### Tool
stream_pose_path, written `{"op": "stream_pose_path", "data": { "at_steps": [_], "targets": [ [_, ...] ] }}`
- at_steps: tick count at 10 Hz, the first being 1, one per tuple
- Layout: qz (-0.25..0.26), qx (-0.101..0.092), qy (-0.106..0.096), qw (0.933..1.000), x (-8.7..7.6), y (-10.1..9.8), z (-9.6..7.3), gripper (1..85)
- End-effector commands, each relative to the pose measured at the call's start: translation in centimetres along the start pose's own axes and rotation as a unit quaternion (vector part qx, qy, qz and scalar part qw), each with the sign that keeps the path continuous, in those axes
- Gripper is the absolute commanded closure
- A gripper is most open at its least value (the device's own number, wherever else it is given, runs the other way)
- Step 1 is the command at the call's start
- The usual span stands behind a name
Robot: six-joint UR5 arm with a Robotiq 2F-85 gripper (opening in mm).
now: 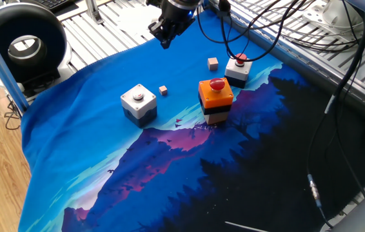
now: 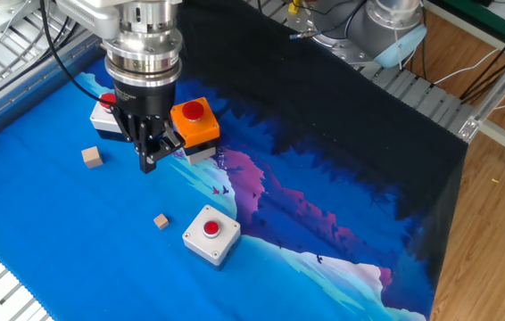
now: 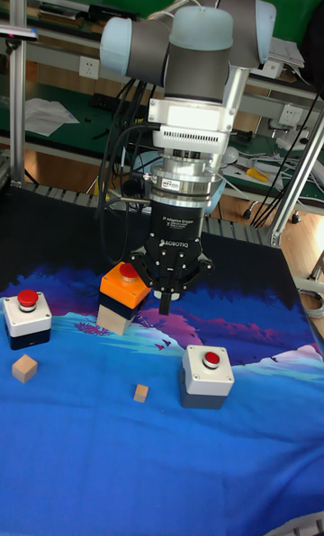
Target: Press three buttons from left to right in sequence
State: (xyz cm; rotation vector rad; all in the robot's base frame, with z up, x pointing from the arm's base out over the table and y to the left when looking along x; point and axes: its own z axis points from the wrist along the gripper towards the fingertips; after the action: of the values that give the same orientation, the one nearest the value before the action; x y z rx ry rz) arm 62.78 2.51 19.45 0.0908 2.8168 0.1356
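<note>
Three buttons stand on the blue printed cloth. The white-grey box with a small round button (image 1: pixel 137 103) (image 2: pixel 211 234) (image 3: pixel 207 374) sits nearest the cloth's pale-blue part. Beside it stands the taller orange-topped box with a red mushroom button (image 1: pixel 215 96) (image 2: pixel 194 122) (image 3: pixel 124 295). The small white box with a red button (image 1: pixel 238 69) (image 3: pixel 23 316) is farthest; in the other fixed view the gripper partly hides this box (image 2: pixel 102 112). My gripper (image 1: pixel 165 40) (image 2: pixel 148 161) (image 3: pixel 166 307) hangs above the cloth, apart from all boxes, fingertips together and holding nothing.
Two tiny tan wooden cubes (image 1: pixel 213 63) (image 1: pixel 163 90) lie on the cloth near the boxes. Metal grating (image 1: pixel 105 32) and loose cables (image 1: pixel 279 26) border the cloth, and a black round device (image 1: pixel 24 45) stands off one corner.
</note>
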Motion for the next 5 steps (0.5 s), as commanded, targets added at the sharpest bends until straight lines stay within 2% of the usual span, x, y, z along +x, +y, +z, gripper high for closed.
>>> {"op": "stream_pose_path", "data": {
  "at_steps": [1, 5],
  "targets": [
    [0.003, -0.005, -0.002, 1.0000, -0.14, 0.16, -0.12, 84.7],
    [0.005, -0.005, -0.003, 1.0000, -0.20, 0.15, 0.03, 84.7]
  ]
}}
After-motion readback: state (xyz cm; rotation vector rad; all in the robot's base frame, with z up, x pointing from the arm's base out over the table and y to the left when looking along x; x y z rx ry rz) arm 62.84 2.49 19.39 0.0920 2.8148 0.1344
